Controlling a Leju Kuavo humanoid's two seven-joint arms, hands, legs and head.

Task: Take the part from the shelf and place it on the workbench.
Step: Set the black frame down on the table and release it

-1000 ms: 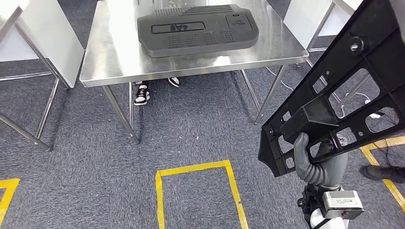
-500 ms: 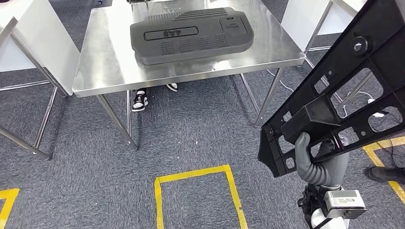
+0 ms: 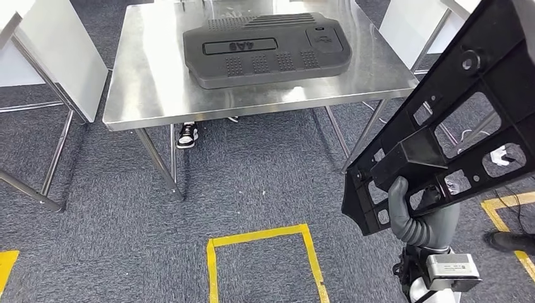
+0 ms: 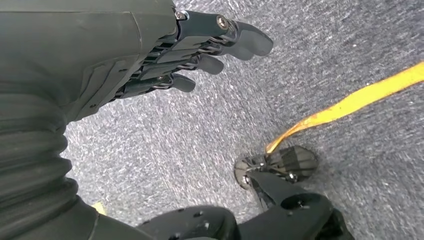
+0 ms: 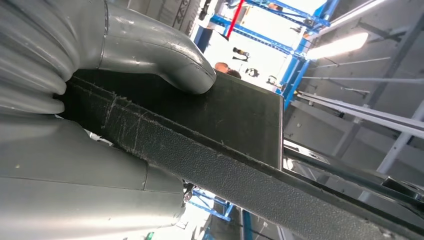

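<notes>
My right hand [image 3: 421,211] grips a large black plastic frame part [image 3: 454,120] with several cut-outs, held tilted up at the right of the head view, off the floor and short of the table. In the right wrist view the grey thumb [image 5: 160,50] presses on the part's black edge [image 5: 220,145]. The steel workbench [image 3: 145,95] stands ahead at the top, and a dark grey moulded panel [image 3: 268,47] lies on it. My left hand [image 4: 200,45] hangs over the carpet, fingers apart and holding nothing.
White panels on metal legs stand left [image 3: 57,57] and right [image 3: 410,25] of the workbench. Yellow floor tape [image 3: 258,240] marks a box on the grey carpet in front of me. A person's shoe [image 3: 187,134] shows under the table.
The whole view has shifted as the camera moved; the workbench now sits slightly more to the right and lower. My right hand still holds the frame part the same way.
</notes>
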